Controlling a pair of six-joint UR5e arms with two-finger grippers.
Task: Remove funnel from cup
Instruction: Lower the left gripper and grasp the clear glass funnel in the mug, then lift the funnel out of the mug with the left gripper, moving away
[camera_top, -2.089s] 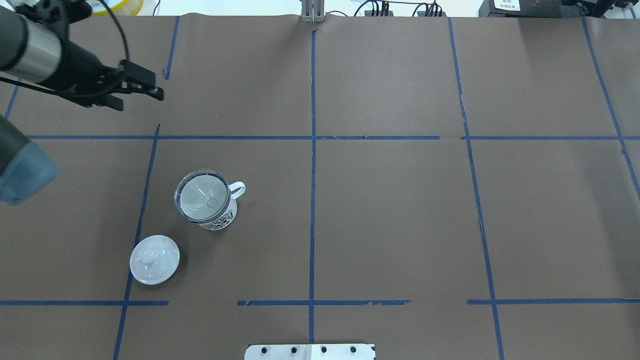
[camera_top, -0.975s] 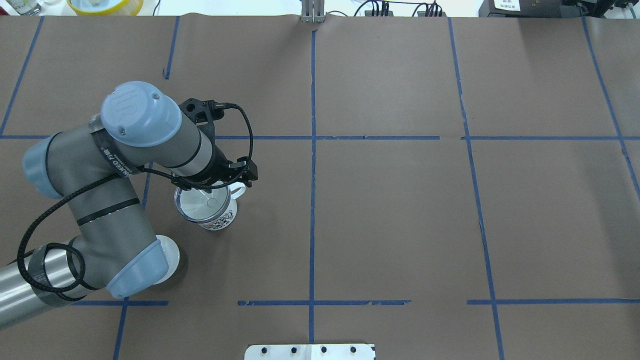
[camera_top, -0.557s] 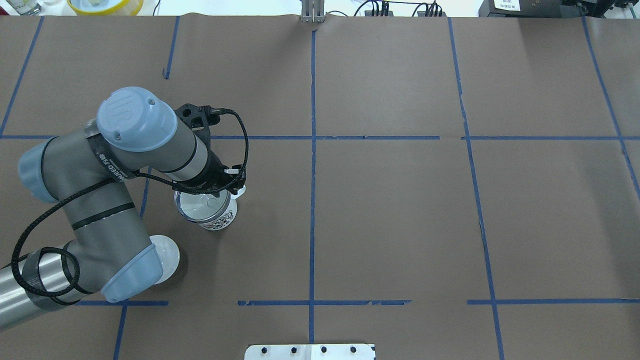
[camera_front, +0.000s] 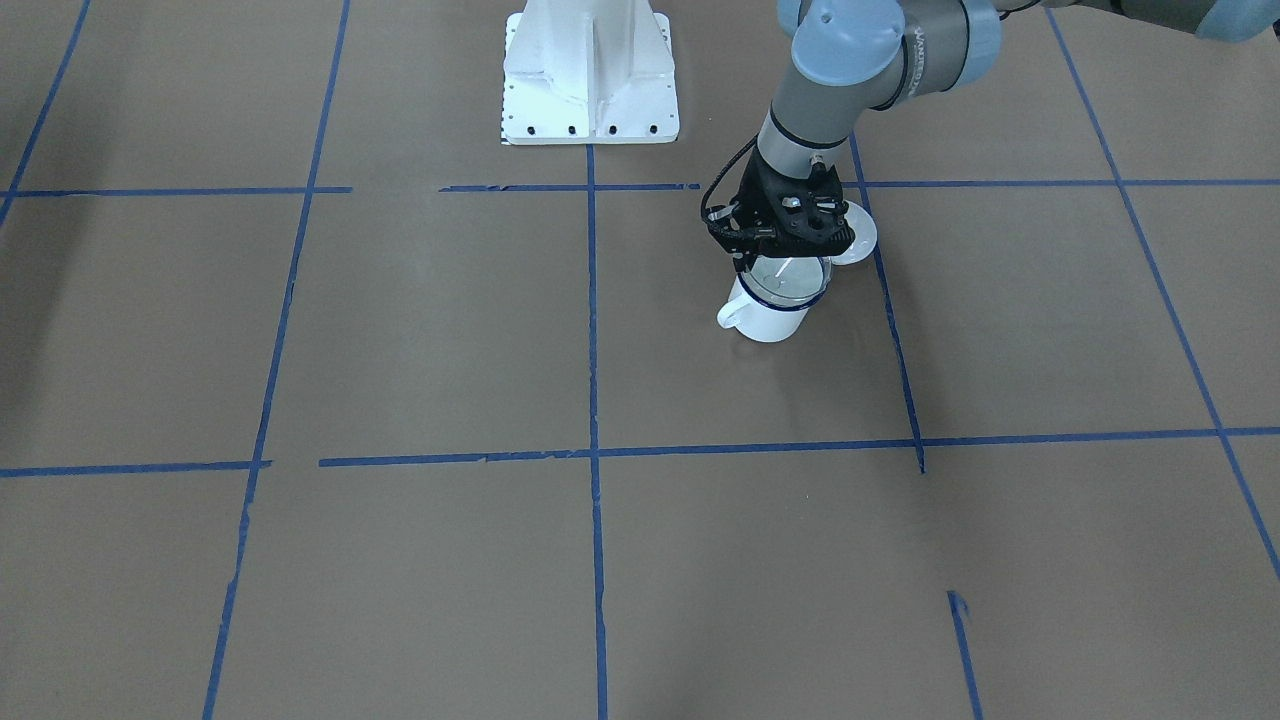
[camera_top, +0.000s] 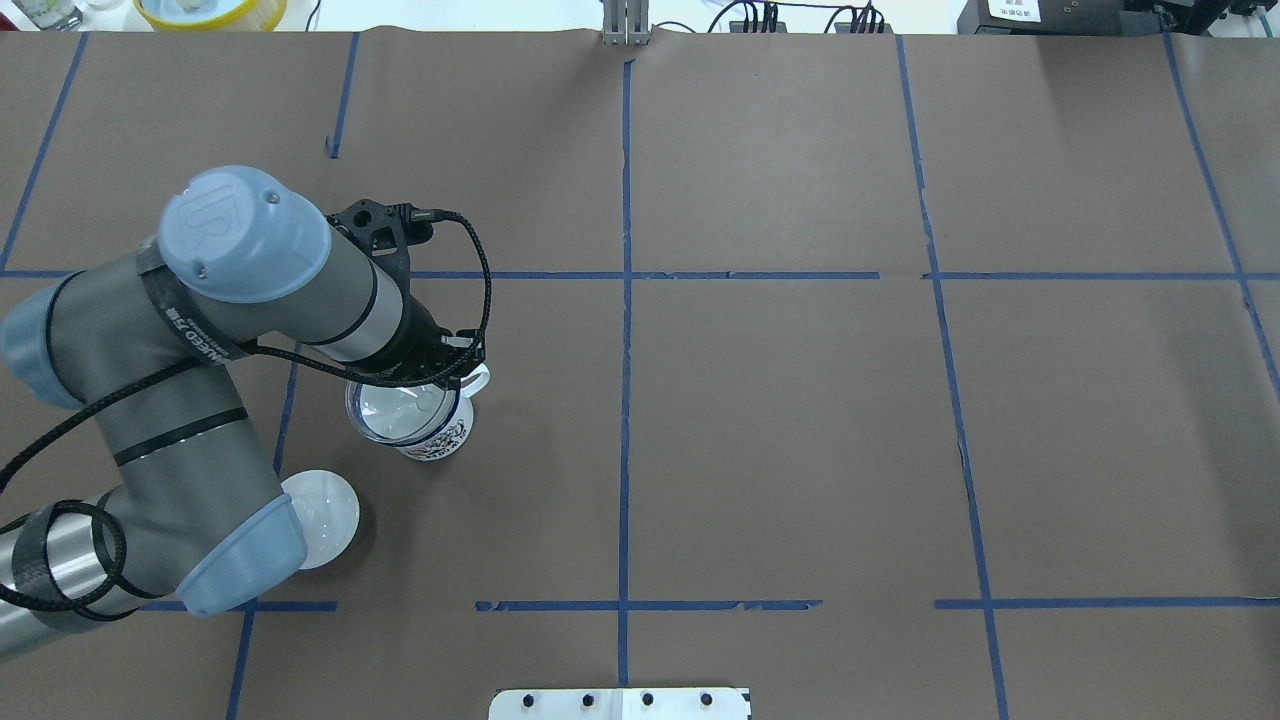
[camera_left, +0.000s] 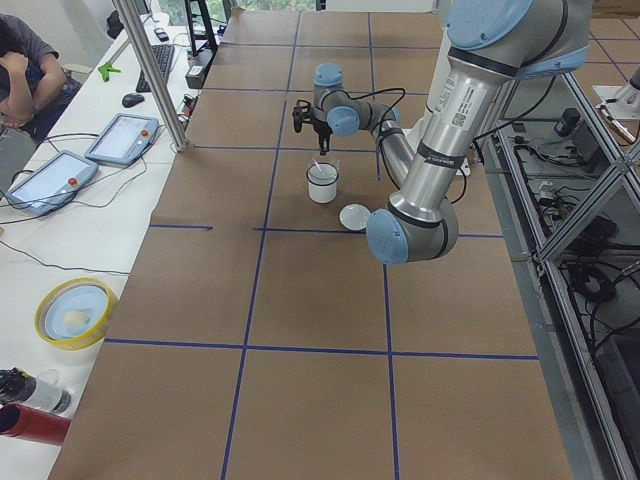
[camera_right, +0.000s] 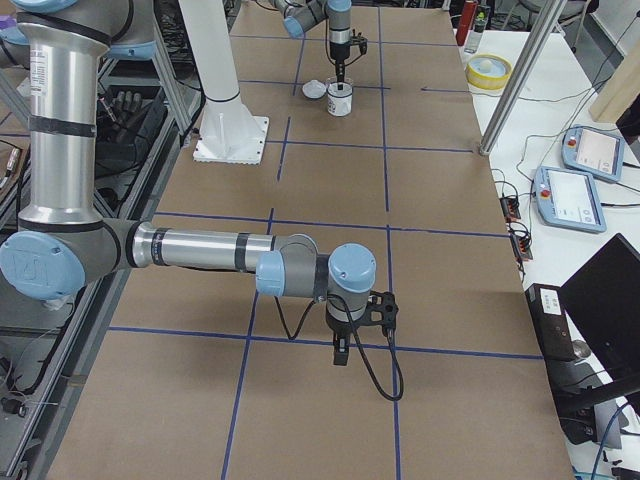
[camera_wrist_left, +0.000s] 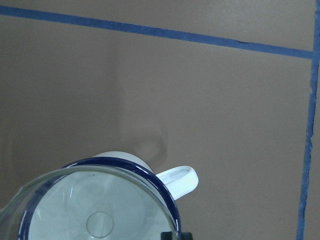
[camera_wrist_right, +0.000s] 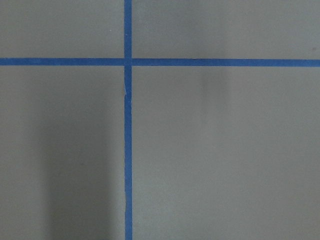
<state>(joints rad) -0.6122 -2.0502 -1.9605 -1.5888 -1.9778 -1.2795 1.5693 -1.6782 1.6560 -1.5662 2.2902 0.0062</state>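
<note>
The cup (camera_top: 440, 438) stands upright on the table (camera_top: 800, 420), left of the center tape line, with its handle pointing right. The funnel (camera_top: 392, 412) sits in the cup's mouth, its rim slightly overhanging on the side away from the handle. The left fingers (camera_wrist_left: 176, 235) are pinched together on the funnel's rim beside the handle. A lid (camera_top: 328, 510) lies near the cup, partly under the left arm. The right fingers (camera_right: 340, 352) hang over the table well apart from the cup; whether they are spread or closed cannot be told.

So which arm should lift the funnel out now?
Left: the left tool grips the funnel at its rim above the cup, while the right tool hangs far from both.
</note>
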